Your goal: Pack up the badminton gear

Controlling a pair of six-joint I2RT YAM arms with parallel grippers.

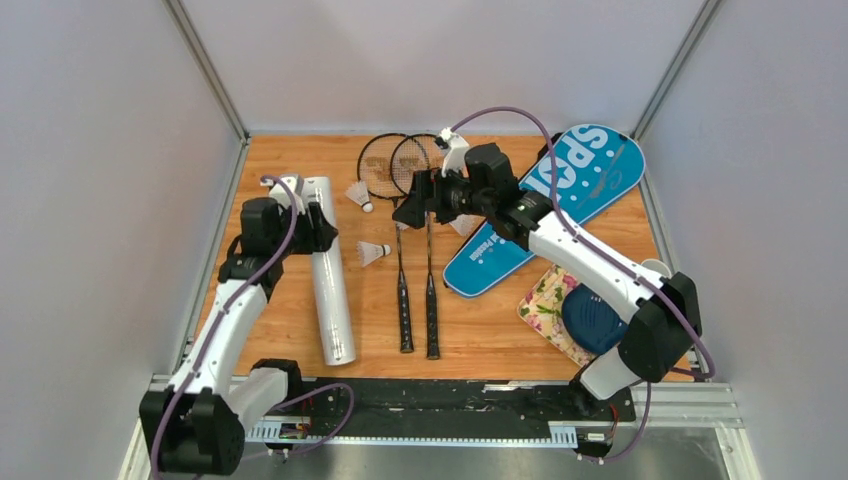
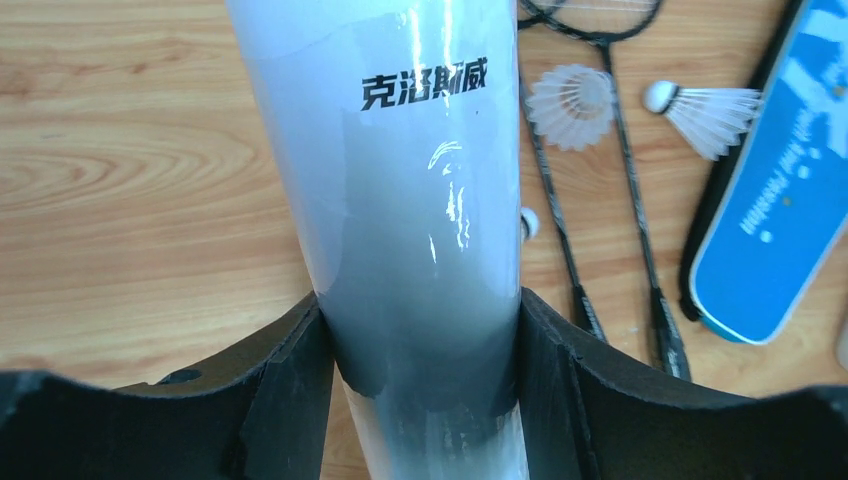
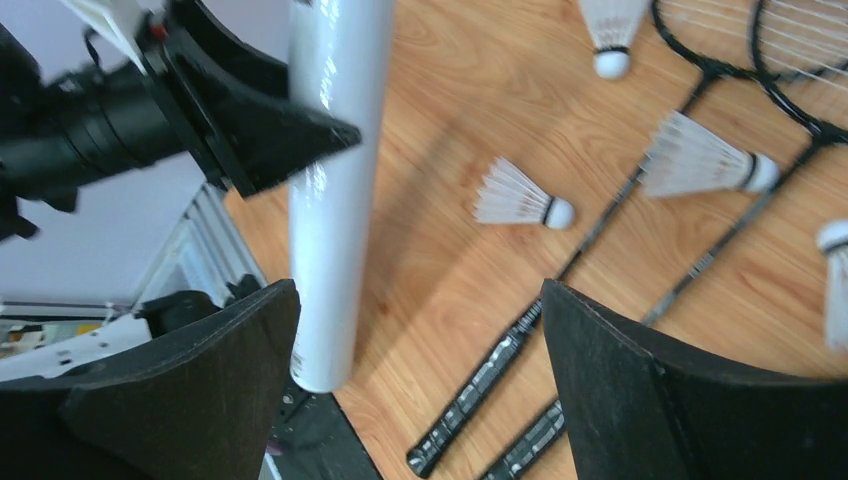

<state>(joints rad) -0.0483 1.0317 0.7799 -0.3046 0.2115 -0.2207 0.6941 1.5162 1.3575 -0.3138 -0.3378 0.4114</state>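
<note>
**Packing status: judged barely begun.** Nothing is stowed yet.

- Long white glossy tube (image 1: 330, 290): is held lengthwise above the left of the wooden table (image 1: 280, 330), one end far and one near. No shuttlecock is seen in it. Its far half is lifted off the wood.
- White feather shuttlecocks, four, all loose on the table: one (image 3: 520, 195) just right of the tube, one (image 3: 610, 35) farther off, one (image 3: 705, 160) lying across the racket shafts, and one (image 3: 835, 280) at the right edge of the wrist view.
- Two thin black rackets (image 1: 405, 290): side by side at mid-table, heads far and handles near, outside their cover.
- Blue racket-shaped "SPORT" cover (image 1: 565, 195): flat at far right, apart from the rackets. Whether it is open cannot be told.

**Left to do, by judgement:** shuttlecocks into the tube, rackets into the cover.

**Poses**

- Left arm (image 1: 225, 320): reaches forward along the left side. The left jaws are closed against both sides of the white tube on its far half, below the printed black lettering.
- Right arm (image 1: 590, 260): stretches from near right towards far centre, wrist turned leftward. The right jaws are spread wide and hold nothing, hovering above the racket shafts and shuttlecocks, well apart from the tube.
</note>
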